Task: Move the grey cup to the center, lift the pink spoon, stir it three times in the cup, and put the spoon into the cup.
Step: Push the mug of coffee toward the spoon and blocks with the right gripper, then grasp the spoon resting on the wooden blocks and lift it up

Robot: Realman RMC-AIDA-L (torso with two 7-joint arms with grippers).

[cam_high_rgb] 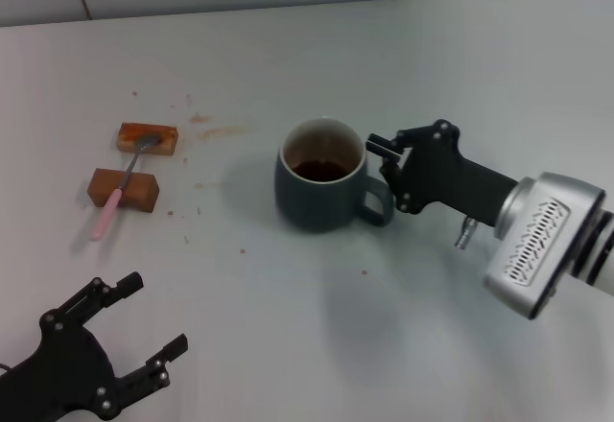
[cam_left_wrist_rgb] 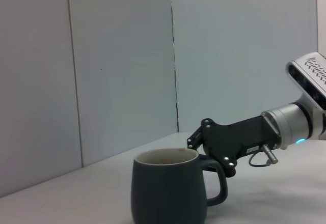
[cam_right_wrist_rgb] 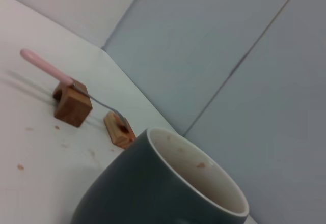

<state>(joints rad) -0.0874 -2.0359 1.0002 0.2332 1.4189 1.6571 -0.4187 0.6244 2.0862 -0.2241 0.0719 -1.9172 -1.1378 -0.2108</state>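
At the tabletop's (cam_high_rgb: 432, 48) middle, the right gripper's (cam_high_rgb: 384, 158) closed jaws push the dark blue-grey ceramic mug's (cam_high_rgb: 317, 192) side for sliding; left gripper (cam_high_rgb: 144, 331) idles, jaws spread and empty.

Lab-style test bench: bare white table (cam_high_rgb: 288, 345), plain grey wall panels (cam_left_wrist_rgb: 117, 56) (tile-like seams).

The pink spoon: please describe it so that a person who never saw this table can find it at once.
Start at the grey cup in the middle of the white table and look toward the robot's left. Two small brown wooden blocks lie there, and the pink spoon rests across them. It is the only slim thing, with a pale pink handle and metal bowl.
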